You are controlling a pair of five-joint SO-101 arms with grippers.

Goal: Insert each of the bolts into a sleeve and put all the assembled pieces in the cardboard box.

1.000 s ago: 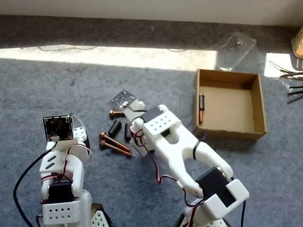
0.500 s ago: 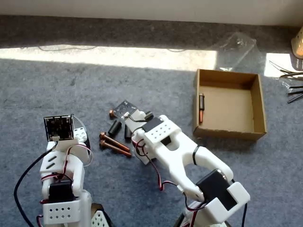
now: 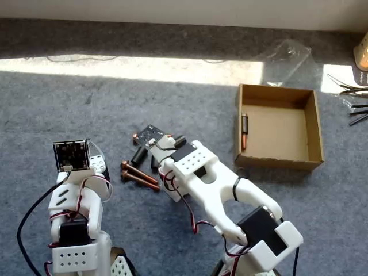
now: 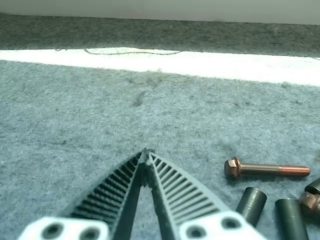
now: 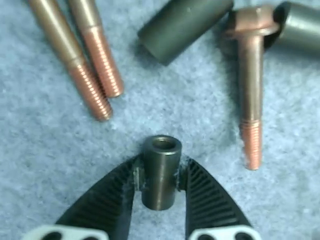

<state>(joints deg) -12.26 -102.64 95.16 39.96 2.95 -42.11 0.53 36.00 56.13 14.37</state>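
Farthest from the box, the left gripper [image 4: 146,154] sits with its fingers closed on nothing, tips touching. It looks like it's just parked.

Closer to the box but still well apart from it, two bolts [image 3: 140,175] lie side by side on the carpet. A loose sleeve [image 3: 138,154] and a third bolt [image 5: 248,100] lie a bit nearer the box than those two.

Nearer again, the right gripper [image 5: 160,168] has its fingers clamped on a sleeve [image 5: 161,150]. It holds the lower body, with the open bore poking out past the fingertips. That's the step in hand, I'd say: get this sleeve up so a bolt can go in.

To do it well, I'd keep the squeeze on the body and leave the bore clear. I'd also lift straight up so it doesn't knock the bolts just beside it. The left gripper would have to open and take a bolt by the head end, leaving the threads free to lead in.

The box [image 3: 315,129] is open-topped. It has one assembled piece [image 3: 244,131] lying against the wall nearest the arms' pile, and the rest of its floor is bare. So I'd guess the job is barely started.
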